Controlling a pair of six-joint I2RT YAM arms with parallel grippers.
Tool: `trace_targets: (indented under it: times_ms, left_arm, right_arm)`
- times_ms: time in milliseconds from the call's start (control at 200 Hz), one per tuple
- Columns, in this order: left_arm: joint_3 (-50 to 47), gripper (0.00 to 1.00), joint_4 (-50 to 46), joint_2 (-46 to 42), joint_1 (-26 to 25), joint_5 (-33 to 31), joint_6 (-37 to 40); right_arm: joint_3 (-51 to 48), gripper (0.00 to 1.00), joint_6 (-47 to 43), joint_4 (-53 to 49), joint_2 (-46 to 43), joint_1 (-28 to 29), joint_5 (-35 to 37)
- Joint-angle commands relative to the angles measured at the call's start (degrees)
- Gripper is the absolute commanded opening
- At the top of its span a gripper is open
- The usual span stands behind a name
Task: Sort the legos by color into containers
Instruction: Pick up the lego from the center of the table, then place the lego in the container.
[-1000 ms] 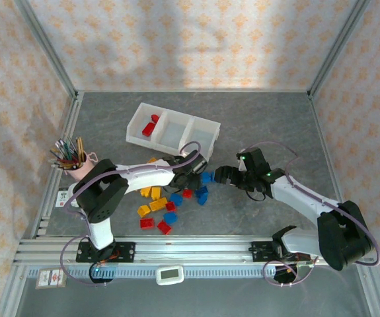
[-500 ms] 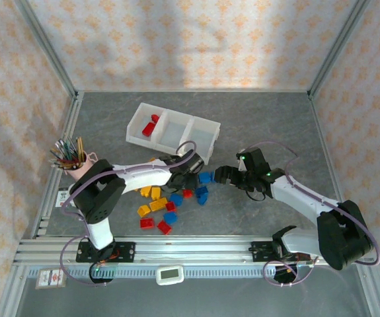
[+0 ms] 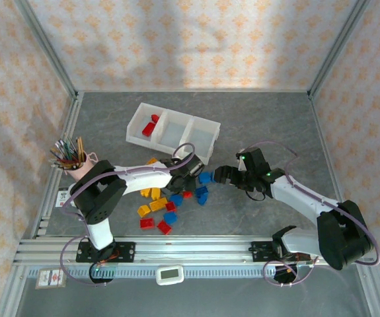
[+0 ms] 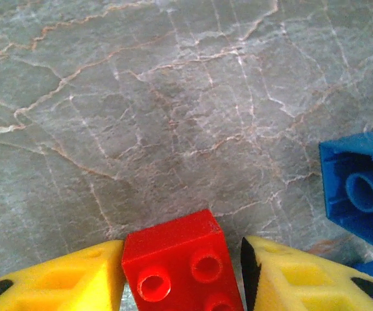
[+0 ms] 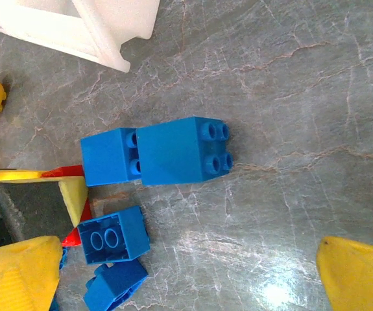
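Pick-up step judged in hand: left gripper (image 4: 183, 245) closes on a red brick (image 4: 180, 262) at lower centre of its wrist view, right gripper (image 5: 189, 278) spread wide above blue bricks (image 5: 180, 150); next move calls for lifting it clear to the tray (image 3: 135, 134), upper-left compartment.

Enclosure walls (image 3: 196, 39): cream, orange floral print, possibly fabric. Floor (image 3: 275, 125): grey veined stone-look surface. Aluminium rails (image 3: 196, 247) along near edge. Uneven light on back wall.
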Motion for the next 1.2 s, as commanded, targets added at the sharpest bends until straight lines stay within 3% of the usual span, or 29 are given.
trace_targets:
  times_ms: [0, 345, 606, 916, 1196]
  left_arm:
    - [-1.3, 0.42, 0.9, 1.3, -0.1, -1.7, -1.7]
    - [-1.3, 0.22, 3.1, -1.7, 1.2, -3.0, -3.7]
    - [-1.2, 0.17, 2.6, -10.1, 4.8, -4.4, -4.5]
    - [6.3, 0.17, -2.4, -17.7, 17.7, -9.2, 5.2]
    - [23.8, 0.15, -2.9, -2.8, 29.7, -10.1, 15.9]
  right_arm:
    - [0.0, 1.00, 0.1, 0.8, -0.4, -0.4, -0.1]
    - [3.1, 1.00, -1.1, -0.6, 0.2, -0.4, 0.5]
    - [5.2, 1.00, -2.2, -1.6, -0.1, -0.3, -0.3]
    - [13.2, 1.00, -0.6, 1.7, 6.0, 3.0, -1.0]
    - [18.3, 1.00, 4.0, 10.6, 12.2, 3.6, 0.8]
